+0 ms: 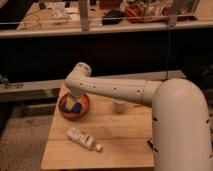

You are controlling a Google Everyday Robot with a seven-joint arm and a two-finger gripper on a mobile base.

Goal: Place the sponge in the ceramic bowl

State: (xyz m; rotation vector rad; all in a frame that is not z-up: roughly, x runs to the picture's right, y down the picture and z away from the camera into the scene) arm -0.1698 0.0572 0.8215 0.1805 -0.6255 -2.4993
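Observation:
The orange-brown ceramic bowl (73, 106) sits at the back left of the wooden table (115, 142). Inside it is yellow and blue. My white arm reaches from the right across the table, and its wrist end hangs directly over the bowl. The gripper (75, 96) sits just above the bowl, mostly hidden behind the wrist.
A white bottle (81, 138) lies on its side near the table's front left. A small white cup (119, 105) stands behind the arm at mid-table. A small dark packet (149, 144) lies by the arm's base. A dark shelf and rail run behind the table.

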